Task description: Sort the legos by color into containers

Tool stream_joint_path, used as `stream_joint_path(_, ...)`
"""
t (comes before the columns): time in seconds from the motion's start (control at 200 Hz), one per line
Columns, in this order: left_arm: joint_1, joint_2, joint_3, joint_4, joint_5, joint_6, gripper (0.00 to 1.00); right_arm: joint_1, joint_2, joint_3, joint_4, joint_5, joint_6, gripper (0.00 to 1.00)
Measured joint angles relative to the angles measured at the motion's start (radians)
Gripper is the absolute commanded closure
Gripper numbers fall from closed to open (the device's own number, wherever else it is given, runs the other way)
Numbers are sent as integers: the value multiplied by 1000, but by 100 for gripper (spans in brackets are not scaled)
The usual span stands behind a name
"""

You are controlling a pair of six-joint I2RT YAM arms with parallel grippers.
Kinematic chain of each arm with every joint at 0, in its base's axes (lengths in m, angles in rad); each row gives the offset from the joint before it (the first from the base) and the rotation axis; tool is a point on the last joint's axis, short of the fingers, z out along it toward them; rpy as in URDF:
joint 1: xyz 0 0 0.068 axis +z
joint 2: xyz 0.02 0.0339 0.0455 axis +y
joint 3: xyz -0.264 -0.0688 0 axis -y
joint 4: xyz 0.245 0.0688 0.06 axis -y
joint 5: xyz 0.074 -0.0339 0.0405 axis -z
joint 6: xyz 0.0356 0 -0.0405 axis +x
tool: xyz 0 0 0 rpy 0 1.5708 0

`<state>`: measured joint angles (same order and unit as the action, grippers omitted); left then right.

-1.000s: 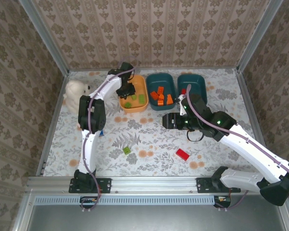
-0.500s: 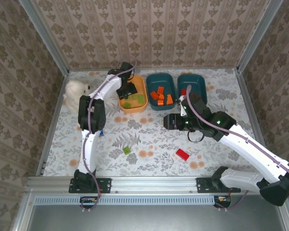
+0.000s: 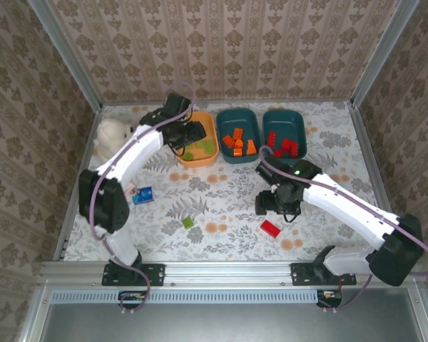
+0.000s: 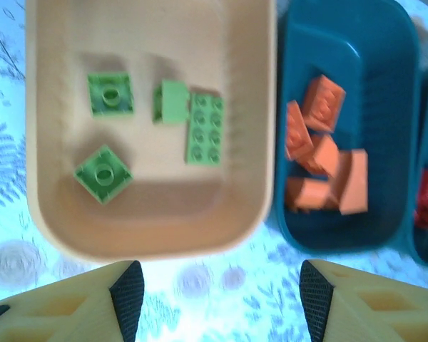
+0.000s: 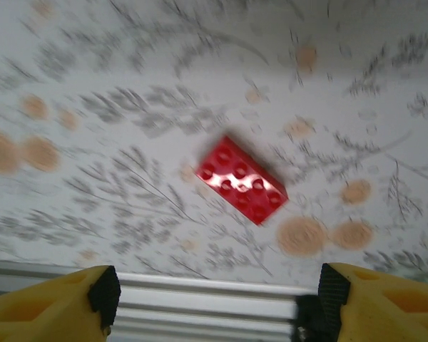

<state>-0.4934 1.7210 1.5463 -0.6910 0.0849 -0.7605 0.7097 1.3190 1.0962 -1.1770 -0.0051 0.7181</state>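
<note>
Two plastic bricks (image 3: 188,222) are lying loose; the right gripper (image 5: 214,299), jaws open, is swinging over the red rectangular brick (image 5: 240,189) while the left gripper (image 4: 214,299), also open, is withdrawing from the shallow orange plastic tray (image 4: 150,246).

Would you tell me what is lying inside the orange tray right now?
Four green bricks lie in the orange tray, one of them long. From above, the left gripper covers the tray's left part, but the wrist view shows its floor uncovered.
</note>
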Motion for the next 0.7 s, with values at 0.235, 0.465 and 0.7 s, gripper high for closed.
stream_joint_path(0.235, -47, -288, -322, 51, 54, 5, 32, 90, 172, -82, 18, 10, 39, 16)
stream_joint_path(0.465, -61, -513, -487, 48, 73, 4, 32, 90, 314, -98, 87, 40, 48, 15)
stream_joint_path(0.7, -61, -538, -495, 45, 73, 0, 32, 56, 405, -101, 150, 55, 45, 24)
